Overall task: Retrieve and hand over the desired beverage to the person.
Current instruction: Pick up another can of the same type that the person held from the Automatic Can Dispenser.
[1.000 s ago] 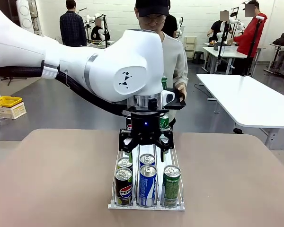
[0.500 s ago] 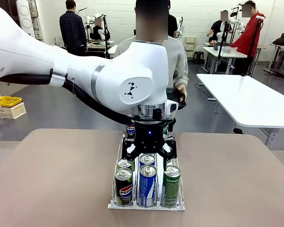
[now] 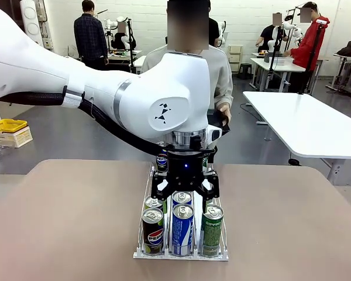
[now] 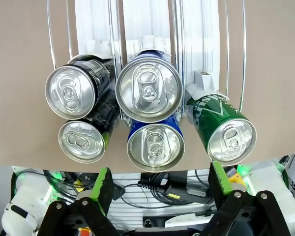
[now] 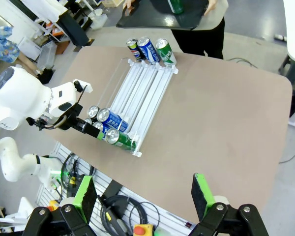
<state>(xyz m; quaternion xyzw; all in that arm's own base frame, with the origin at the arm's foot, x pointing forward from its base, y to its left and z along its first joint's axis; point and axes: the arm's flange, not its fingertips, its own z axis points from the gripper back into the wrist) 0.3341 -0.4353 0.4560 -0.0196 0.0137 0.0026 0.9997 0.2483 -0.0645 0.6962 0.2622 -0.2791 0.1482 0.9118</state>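
Observation:
A white wire rack holds several drink cans in three lanes. At its near end stand a black Pepsi can, a blue can and a green can. My left gripper hangs open, pointing down just above the middle lane, with nothing between its fingers. From above, the blue cans lie centred between its green pads. My right gripper is open, high above the table. The person stands at the far side holding a black tray.
More cans stand at the rack's far end near the person. The brown table has free room on both sides of the rack. A white table stands to the right. Other people work farther back.
My left gripper has come down and slightly to the right, closer to the tops of the near cans. Its jaws stay open.

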